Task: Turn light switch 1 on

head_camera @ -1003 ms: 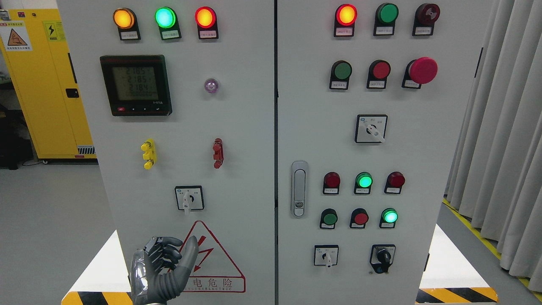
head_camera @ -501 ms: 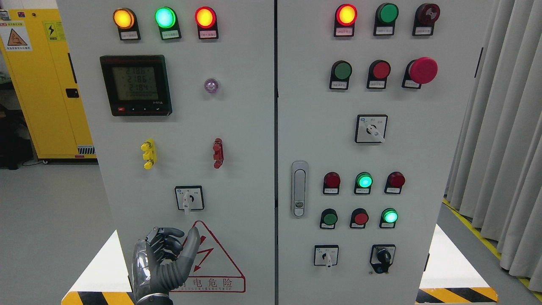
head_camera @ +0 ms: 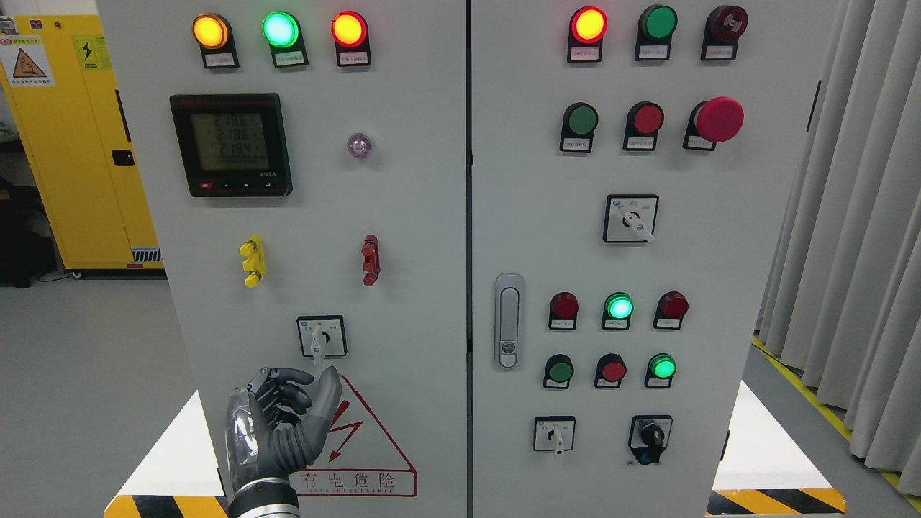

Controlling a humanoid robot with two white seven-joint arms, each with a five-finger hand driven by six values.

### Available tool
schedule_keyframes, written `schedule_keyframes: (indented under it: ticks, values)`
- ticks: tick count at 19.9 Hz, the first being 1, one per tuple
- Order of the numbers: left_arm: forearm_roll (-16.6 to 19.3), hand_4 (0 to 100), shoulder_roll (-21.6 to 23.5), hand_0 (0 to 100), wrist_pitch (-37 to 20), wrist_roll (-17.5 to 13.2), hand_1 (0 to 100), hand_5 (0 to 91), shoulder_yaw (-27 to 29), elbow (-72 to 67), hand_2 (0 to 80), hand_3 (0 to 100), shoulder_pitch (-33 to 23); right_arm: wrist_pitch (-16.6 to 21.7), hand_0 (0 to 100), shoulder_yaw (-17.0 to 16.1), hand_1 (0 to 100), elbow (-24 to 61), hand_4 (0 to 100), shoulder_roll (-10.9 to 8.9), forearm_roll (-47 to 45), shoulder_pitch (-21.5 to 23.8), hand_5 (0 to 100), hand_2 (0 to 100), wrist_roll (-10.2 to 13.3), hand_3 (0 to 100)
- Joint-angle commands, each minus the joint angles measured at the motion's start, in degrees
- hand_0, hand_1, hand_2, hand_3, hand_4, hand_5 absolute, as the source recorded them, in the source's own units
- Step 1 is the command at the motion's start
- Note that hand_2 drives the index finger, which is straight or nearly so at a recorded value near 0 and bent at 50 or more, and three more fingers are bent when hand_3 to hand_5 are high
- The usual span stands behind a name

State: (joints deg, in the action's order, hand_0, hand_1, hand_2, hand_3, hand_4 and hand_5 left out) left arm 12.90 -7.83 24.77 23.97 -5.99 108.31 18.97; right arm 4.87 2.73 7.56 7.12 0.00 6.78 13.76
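A white-handled rotary switch sits in a black square frame low on the left door of the grey cabinet; its handle points straight down. My left hand comes up from the bottom edge just below and left of that switch, over the red warning triangle. The fingers are curled into the palm and the thumb sticks up, its tip a short way under the switch handle, apart from it. The hand holds nothing. My right hand does not show.
The left door carries three lit lamps, a meter display, a yellow terminal and a red terminal. The right door has a latch handle, push buttons and more rotary switches. A yellow cabinet stands at the left, curtains at the right.
My left hand has risen along the left door, and its thumb tip has come closer to the rotary switch. Nothing on the panel has changed.
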Motion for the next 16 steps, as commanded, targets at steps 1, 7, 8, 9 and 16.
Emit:
schedule_keyframes:
  ticks: [1,7,8,9,16]
  values:
    - [0.29,84,-0.43,22,0.63,0.11,76,77.1,-0.07,-0.21,62.2,87,1.51,-0.03,0,0.0,50,0.0,0,0.0,-1.67,-0.01,0,4,0.04,0]
    - [0.37,84,-0.61,21,0.71,0.99,76,77.2,0.02,-0.29,62.0,87,1.6,-0.03,0,0.0,50,0.0,0,0.0,-1.67,-0.01,0,4,0.04,0]
    - [0.46,84,-0.61,21,0.8,0.99,76,77.3,0.02,-0.29,62.0,87,1.6,-0.03,0,0.0,50,0.0,0,0.0,-1.67,-0.01,0,4,0.04,0]
    - [0.46,84,-0.61,21,0.8,1.07,76,77.4,0.02,-0.29,62.0,87,1.77,-0.03,0,0.0,50,0.0,0,-0.09,-1.67,-0.01,0,4,0.04,0]
    - [0.46,84,-0.7,21,1.33,1.34,75,77.5,0.02,-1.35,62.0,87,2.83,-0.03,0,0.0,50,0.0,0,0.0,-1.67,-0.01,0,4,0.04,0]
